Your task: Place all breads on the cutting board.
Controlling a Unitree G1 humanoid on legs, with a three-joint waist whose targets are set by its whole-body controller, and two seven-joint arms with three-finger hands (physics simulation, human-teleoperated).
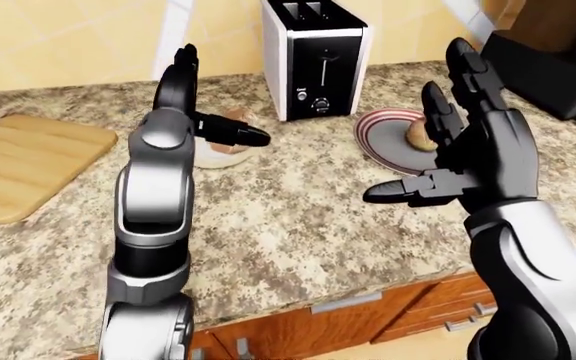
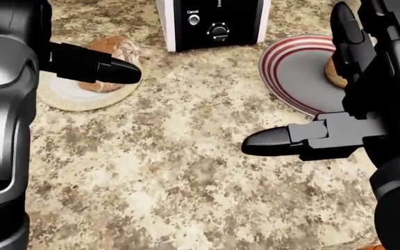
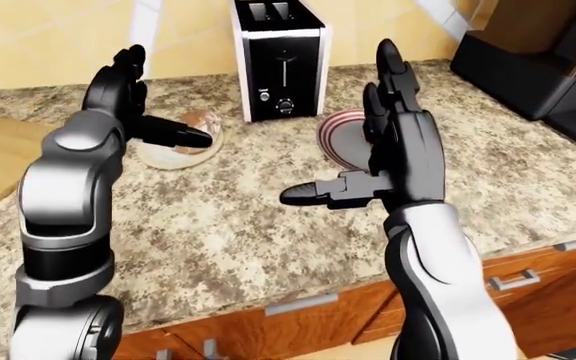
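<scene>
A wooden cutting board lies on the counter at the left of the left-eye view, with nothing on it. A brown bread sits on a beige plate left of the toaster. A second bread sits on a red-striped plate right of the toaster, partly hidden by my right hand. My left hand is open and raised, its thumb pointing right across the first bread. My right hand is open and raised beside the striped plate, thumb pointing left. Both hands are empty.
A black and white toaster stands between the two plates at the top of the view. A dark coffee machine stands at the far right. The granite counter's edge and wooden drawers are at the bottom.
</scene>
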